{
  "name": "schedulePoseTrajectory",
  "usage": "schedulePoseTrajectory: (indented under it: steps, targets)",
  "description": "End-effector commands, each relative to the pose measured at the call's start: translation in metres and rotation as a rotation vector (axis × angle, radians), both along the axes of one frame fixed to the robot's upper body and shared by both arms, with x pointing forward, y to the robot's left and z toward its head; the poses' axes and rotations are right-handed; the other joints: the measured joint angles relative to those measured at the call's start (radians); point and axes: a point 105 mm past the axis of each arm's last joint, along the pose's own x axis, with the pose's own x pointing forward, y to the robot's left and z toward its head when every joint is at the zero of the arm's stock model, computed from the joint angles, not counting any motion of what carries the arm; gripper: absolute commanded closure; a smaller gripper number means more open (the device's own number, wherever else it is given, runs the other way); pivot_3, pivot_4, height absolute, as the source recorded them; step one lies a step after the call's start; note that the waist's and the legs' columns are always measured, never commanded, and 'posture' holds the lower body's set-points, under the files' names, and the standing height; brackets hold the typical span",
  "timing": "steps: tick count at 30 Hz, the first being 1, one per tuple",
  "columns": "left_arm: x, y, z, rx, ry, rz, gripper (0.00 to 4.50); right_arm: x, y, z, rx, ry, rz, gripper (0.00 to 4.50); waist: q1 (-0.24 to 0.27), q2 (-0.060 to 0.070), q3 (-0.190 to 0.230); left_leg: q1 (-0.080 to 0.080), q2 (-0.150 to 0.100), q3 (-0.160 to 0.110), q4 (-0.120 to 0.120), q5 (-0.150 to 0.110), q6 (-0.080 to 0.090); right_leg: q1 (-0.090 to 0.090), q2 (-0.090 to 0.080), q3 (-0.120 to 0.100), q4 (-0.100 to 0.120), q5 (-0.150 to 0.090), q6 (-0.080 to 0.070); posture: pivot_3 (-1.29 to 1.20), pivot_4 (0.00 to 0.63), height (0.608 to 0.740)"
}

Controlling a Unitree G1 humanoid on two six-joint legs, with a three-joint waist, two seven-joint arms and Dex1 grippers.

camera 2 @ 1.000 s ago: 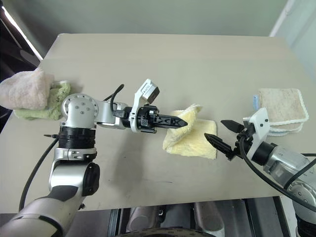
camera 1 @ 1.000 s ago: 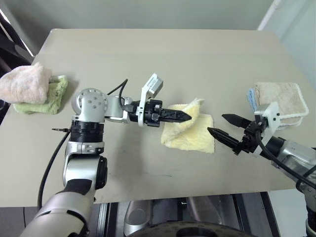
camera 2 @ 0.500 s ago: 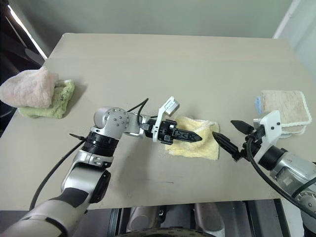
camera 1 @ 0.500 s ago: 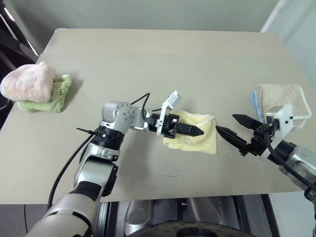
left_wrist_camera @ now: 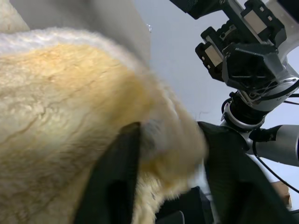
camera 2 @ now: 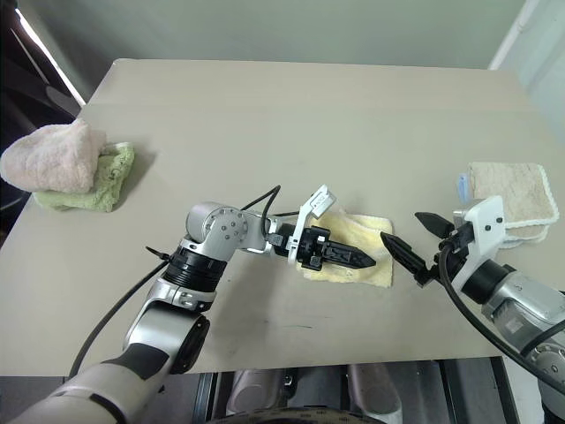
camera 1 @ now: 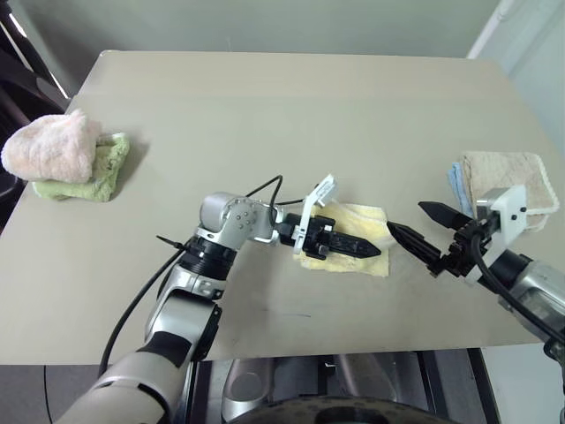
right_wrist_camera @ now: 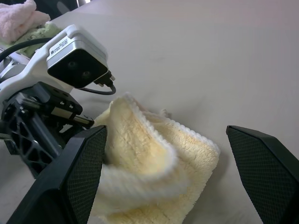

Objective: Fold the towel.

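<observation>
Towel [camera 1: 362,237]: pale yellow terry cloth, lying folded over on itself on the table, right of centre and toward the near edge. Whitish stitched hem visible along the fold in the right wrist view [right_wrist_camera: 154,149]. The upper layer is bunched, not flat.

Table [camera 1: 265,115]: tan top, flat — the towel sits well clear of its edges.

Left gripper [camera 2: 357,260]: lies low over the towel, pointing toward the robot's right, fingertips near the towel's right-hand edge. In the left wrist view the two black fingers [left_wrist_camera: 117,182] stand apart with a lobe of yellow cloth between them; the cloth touches the inner face of at least one finger. Jaws are parted to a middling width. Whether the cloth is pinched or merely lying between the fingers cannot be told.

Right gripper [camera 1: 422,231]: just to the right of the towel, pointing at it, fingers spread wide and nothing between them. Apart from the cloth, though its nearer fingertip reaches the towel's edge in the eye views. In the right wrist view its two mesh-faced pads [right_wrist_camera: 79,168] frame the towel on either side without touching it.

Beige towel with white edging [camera 1: 508,172]: folded, at the table's right edge, behind the right gripper, on top of a blue item.

Pink towel [camera 1: 48,146]: bunched on a green towel [camera 1: 97,172] at the table's left edge, well apart from the work.
</observation>
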Motion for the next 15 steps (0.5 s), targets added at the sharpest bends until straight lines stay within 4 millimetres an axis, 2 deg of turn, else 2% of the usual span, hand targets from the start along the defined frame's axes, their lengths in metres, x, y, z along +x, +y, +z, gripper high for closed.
schedulePoseTrajectory:
  steps: [1, 4, 8, 11, 14, 15]
  targets:
    - [0.000, -0.001, 0.008, -0.014, -0.048, 0.003, 1.02, -0.001, 0.003, 0.009, -0.007, -0.049, 0.004, 0.19, 0.000, 0.000, 0.000, 0.000, 0.000, 0.000, 0.000, 0.000, 0.000, 0.000, 0.000, 0.000, 0.000, 0.000, 0.000, 0.00, 0.150, 0.703]
    - [0.007, 0.002, 0.015, -0.035, -0.096, 0.031, 0.04, 0.000, 0.003, 0.011, -0.009, -0.061, 0.013, 0.19, 0.000, 0.000, 0.000, 0.000, 0.000, 0.000, 0.000, 0.000, 0.000, 0.000, 0.000, 0.000, 0.000, 0.000, 0.000, 0.00, 0.150, 0.703]
    - [0.018, 0.011, 0.034, -0.085, -0.166, 0.083, 0.04, -0.001, 0.004, 0.014, 0.003, -0.063, 0.036, 0.19, 0.000, 0.000, 0.000, 0.000, 0.000, 0.000, 0.000, 0.000, 0.000, 0.000, 0.000, 0.000, 0.000, 0.000, 0.000, 0.00, 0.150, 0.703]
    - [0.036, 0.029, 0.054, -0.130, -0.311, 0.173, 0.04, -0.004, 0.010, 0.014, 0.023, -0.041, 0.083, 0.19, 0.000, 0.000, 0.000, 0.000, 0.000, 0.000, 0.000, 0.000, 0.000, 0.000, 0.000, 0.000, 0.000, 0.000, 0.000, 0.00, 0.150, 0.703]
    - [0.045, 0.043, 0.054, -0.104, -0.498, 0.205, 0.00, -0.006, 0.018, 0.014, 0.046, -0.036, 0.130, 0.73, 0.000, 0.000, 0.000, 0.000, 0.000, 0.000, 0.000, 0.000, 0.000, 0.000, 0.000, 0.000, 0.000, 0.000, 0.000, 0.00, 0.150, 0.703]
    - [0.046, 0.045, 0.052, -0.095, -0.560, 0.207, 0.00, -0.006, 0.021, 0.015, 0.055, -0.038, 0.145, 1.11, -0.001, 0.000, 0.000, 0.000, 0.000, 0.000, 0.000, -0.001, 0.001, -0.001, 0.000, 0.000, 0.000, 0.000, 0.000, 0.00, 0.150, 0.703]
